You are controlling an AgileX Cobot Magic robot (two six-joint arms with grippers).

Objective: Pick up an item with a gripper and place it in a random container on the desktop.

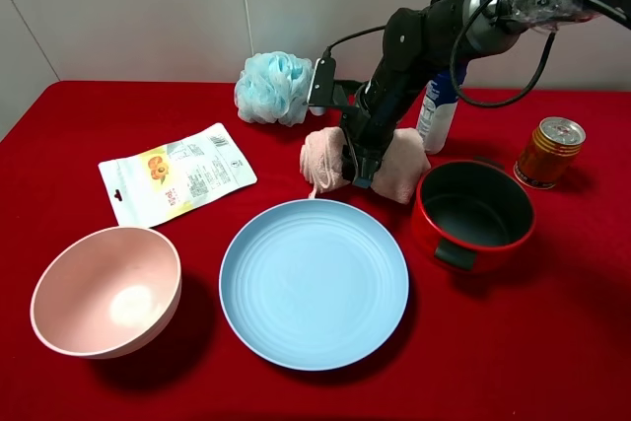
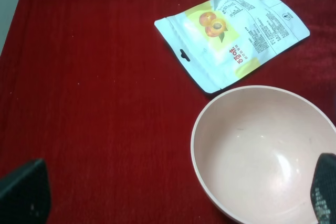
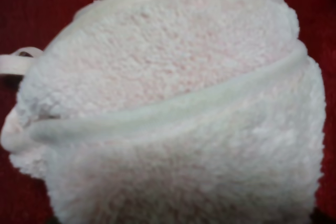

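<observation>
Reaching past the towel [image 1: 406, 167], red desktop [image 1: 552, 362] meets white wall [image 1: 138, 7].

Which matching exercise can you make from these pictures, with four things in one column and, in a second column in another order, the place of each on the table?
Things
1. pink bowl
2. red pot
3. pink towel
4. blue pouf

Places (high view)
A. right of the blue plate, beside the gold can
B. farthest back, behind and left of the towel
C. front left corner
D. just behind the blue plate, at the right gripper

Pairs: 1-C, 2-A, 3-D, 4-B
</observation>
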